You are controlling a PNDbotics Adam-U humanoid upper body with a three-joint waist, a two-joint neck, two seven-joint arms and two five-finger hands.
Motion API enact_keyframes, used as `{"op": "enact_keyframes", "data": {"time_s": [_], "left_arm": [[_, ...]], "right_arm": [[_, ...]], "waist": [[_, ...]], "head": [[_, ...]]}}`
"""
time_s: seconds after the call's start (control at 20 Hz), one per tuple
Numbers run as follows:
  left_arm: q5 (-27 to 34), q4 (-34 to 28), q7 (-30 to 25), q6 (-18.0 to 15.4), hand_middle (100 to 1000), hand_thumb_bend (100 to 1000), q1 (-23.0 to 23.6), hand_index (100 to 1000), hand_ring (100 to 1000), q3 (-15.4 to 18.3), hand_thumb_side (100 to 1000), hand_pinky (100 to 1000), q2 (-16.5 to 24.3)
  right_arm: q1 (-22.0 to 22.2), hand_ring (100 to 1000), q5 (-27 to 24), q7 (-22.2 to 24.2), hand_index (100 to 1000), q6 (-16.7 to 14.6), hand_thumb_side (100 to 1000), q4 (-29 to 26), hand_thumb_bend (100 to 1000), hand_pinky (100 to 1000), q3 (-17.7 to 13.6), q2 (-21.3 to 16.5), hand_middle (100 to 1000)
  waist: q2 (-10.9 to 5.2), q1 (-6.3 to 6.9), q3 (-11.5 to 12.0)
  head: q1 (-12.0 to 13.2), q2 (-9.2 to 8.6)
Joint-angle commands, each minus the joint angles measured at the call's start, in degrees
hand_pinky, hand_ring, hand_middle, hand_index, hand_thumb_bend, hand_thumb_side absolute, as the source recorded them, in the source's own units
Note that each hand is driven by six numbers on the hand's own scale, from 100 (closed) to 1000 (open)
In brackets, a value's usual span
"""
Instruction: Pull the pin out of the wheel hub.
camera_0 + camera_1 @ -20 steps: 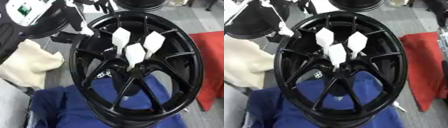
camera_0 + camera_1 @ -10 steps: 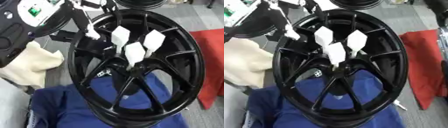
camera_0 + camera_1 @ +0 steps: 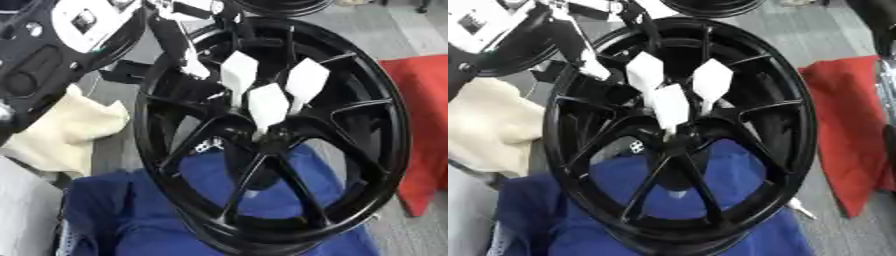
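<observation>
A black spoked wheel hub (image 3: 385, 125) lies tilted on a blue cloth (image 3: 149, 215). Three white pins with flat diamond-shaped heads stand in its centre: one on the left (image 3: 238, 72), one on the right (image 3: 306, 80), one in front (image 3: 267, 105). My left hand (image 3: 188, 50) reaches in from the upper left over the rim. Its fingers are stretched out, and a white fingertip (image 3: 196, 69) sits just left of the left pin without closing on it. My right hand does not show.
A cream cloth (image 3: 61, 130) lies left of the wheel and a red cloth (image 3: 424, 100) to its right on the grey floor. Another black wheel (image 3: 280, 5) sits at the top edge. A small white piece (image 3: 798, 207) lies by the lower right rim.
My left arm has come further into view from the upper left. Its fingers have moved down and right over the rim, closer to the left pin. The pins stay in place.
</observation>
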Motion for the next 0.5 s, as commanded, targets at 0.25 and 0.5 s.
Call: {"op": "enact_keyframes", "data": {"time_s": [0.25,0.5], "left_arm": [[0.9,0.2,0.0,0.5,873,358,-1.3,929,930,0.3,350,898,0.2],[1.0,0.6,0.0,0.8,864,344,-1.0,923,923,-0.2,359,890,0.1]], "right_arm": [[-1.3,555,-0.5,-0.2,691,-0.4,689,-0.4,100,669,-0.2,-0.4,549],[-1.2,556,-0.7,-0.7,692,-0.5,690,-0.3,100,669,-0.4,-0.2,550]], "waist": [[-0.61,-0.08,-0.4],[-0.44,0.00,-0.5]], "head": [[0.4,-0.72],[0.5,-0.70]]}}
